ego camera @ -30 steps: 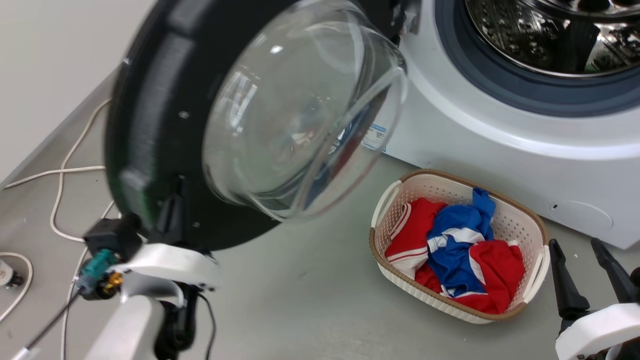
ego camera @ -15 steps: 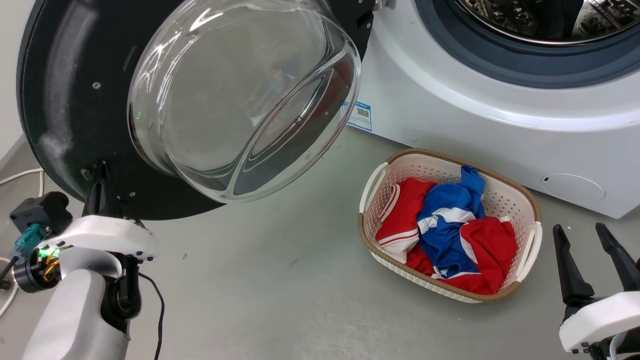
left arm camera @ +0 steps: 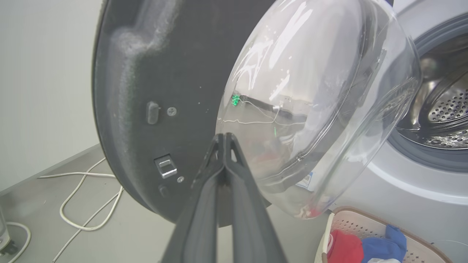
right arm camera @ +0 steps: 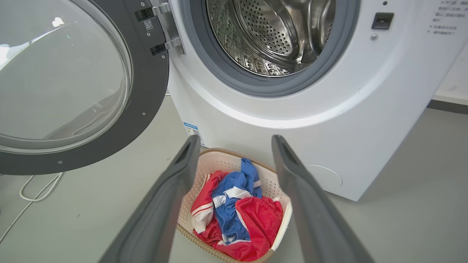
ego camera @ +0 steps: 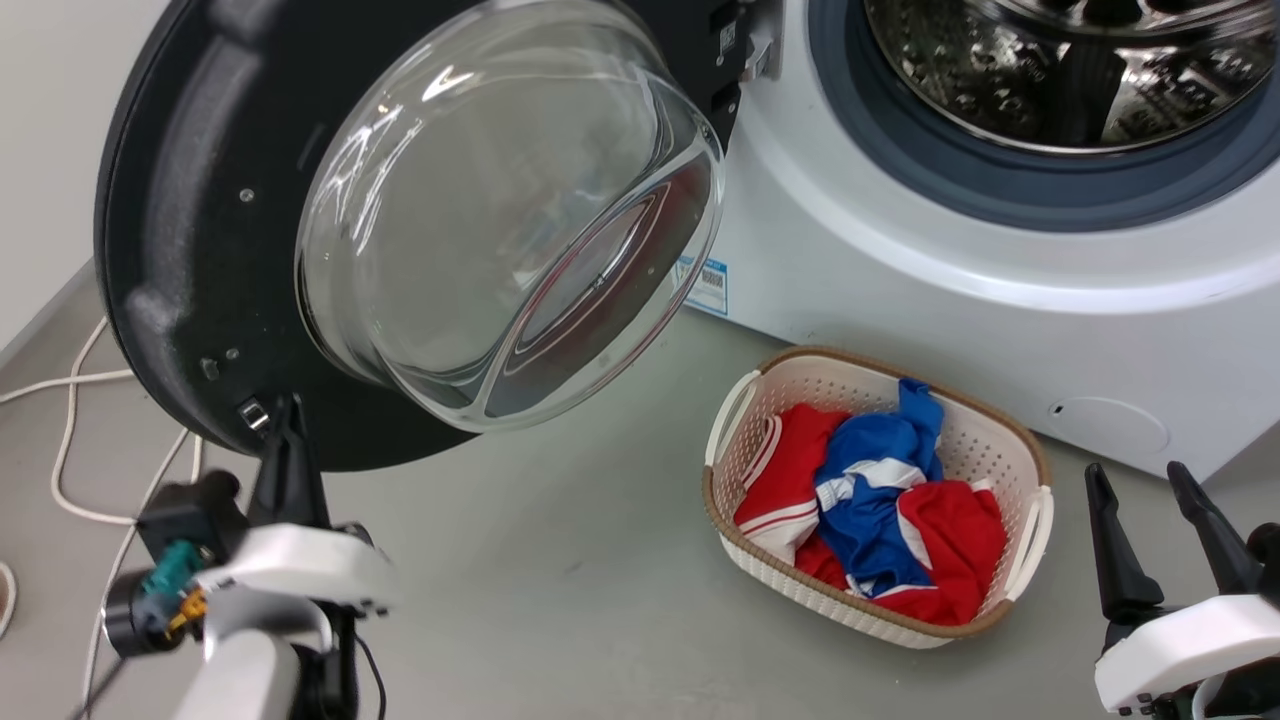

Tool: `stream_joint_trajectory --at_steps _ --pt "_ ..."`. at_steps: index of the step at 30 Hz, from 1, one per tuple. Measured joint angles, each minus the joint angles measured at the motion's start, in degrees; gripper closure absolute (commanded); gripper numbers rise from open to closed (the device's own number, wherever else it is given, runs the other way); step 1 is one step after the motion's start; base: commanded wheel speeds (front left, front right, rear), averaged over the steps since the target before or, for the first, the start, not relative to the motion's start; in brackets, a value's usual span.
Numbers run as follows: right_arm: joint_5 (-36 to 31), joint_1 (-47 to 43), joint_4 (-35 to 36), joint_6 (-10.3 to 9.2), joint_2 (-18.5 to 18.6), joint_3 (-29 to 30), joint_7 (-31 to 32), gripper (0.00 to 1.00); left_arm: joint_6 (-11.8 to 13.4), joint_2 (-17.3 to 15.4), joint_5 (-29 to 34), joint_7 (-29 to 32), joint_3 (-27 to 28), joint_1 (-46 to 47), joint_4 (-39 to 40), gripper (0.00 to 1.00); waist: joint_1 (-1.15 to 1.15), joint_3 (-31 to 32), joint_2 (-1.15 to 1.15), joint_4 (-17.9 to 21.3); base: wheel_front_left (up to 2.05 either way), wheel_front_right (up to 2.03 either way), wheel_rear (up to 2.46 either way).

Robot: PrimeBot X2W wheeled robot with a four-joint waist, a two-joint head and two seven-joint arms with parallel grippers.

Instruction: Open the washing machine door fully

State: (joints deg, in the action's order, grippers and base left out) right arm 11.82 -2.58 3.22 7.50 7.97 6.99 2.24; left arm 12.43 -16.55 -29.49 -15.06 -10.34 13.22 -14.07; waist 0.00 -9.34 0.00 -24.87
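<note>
The washing machine door (ego camera: pixel 420 230) hangs swung wide out from its hinge (ego camera: pixel 748 55), on our left of the washing machine (ego camera: pixel 900 270). Its inner face and bulging glass bowl are turned towards us, and the steel drum (ego camera: pixel 1050 70) is laid bare beside it. We judge the door to be at or near the end of its swing; whether any travel remains we cannot tell.

Our left tool (ego camera: pixel 287 420) is clenched on nothing, its fingers pressed flat together into a single blade. The tip sits at the door's lower black rim, just beside the latch (ego camera: pixel 252 412). We read that as a pushing pose: a closed tool makes a stiff prod for nudging the door outward, and the rim far from the hinge gives the most leverage. Whether the tip truly touches we cannot say.

Our right tool (ego camera: pixel 1137 478) is released, fingers spread and empty. It is held low, well apart from the door, near the laundry basket (ego camera: pixel 1035 470) of red and blue clothes (ego camera: pixel 880 500) on the floor (ego camera: pixel 560 580), likely parked clear of the door's arc.
</note>
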Motion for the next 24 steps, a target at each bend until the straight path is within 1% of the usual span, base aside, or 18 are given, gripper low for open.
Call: stream_joint_trajectory --at_steps 6,10,15,17,18,20,24 --pt "-0.2 -0.2 -1.0 -0.01 -0.9 -0.3 -0.9 0.0 2.4 1.0 3.6 0.0 -2.9 -7.0 6.5 1.0 0.0 2.6 0.0 1.4 0.0 0.0 0.0" --pt "-0.3 -0.5 -1.2 0.0 -1.7 -0.3 -1.7 0.0 2.7 1.4 4.2 0.4 -4.9 -10.3 11.2 1.0 0.0 4.1 0.0 3.3 0.0 0.0 0.0" --pt "-0.8 -1.2 -1.3 0.0 -2.1 -0.8 -2.0 0.0 2.2 1.5 5.0 2.6 -7.7 -11.0 14.5 1.0 0.0 5.5 0.0 6.5 0.0 0.0 0.0" --pt "-0.9 -1.4 -1.3 0.0 -2.2 -1.0 -2.3 0.0 1.9 1.4 5.2 3.6 -8.6 -10.9 14.7 0.68 0.0 5.9 0.0 8.1 0.0 0.0 0.0" --pt "-1.0 -1.4 -1.2 -0.01 -2.3 -1.1 -2.5 0.0 1.8 1.1 5.5 4.3 -9.0 -10.8 14.6 0.49 -0.01 6.0 0.0 8.9 0.0 0.0 0.0" --pt "-1.3 -1.4 -1.1 0.0 -2.3 -1.6 -2.8 0.0 1.7 1.1 5.7 4.8 -9.6 -10.5 14.6 0.0 0.0 6.3 0.0 10.7 0.0 0.0 0.0" --pt "-1.3 -1.3 -1.0 -0.01 -2.3 -2.3 -3.5 0.0 1.4 0.9 6.1 5.7 -10.2 -9.3 13.6 0.0 0.0 6.7 0.0 14.6 0.0 0.0 0.0"
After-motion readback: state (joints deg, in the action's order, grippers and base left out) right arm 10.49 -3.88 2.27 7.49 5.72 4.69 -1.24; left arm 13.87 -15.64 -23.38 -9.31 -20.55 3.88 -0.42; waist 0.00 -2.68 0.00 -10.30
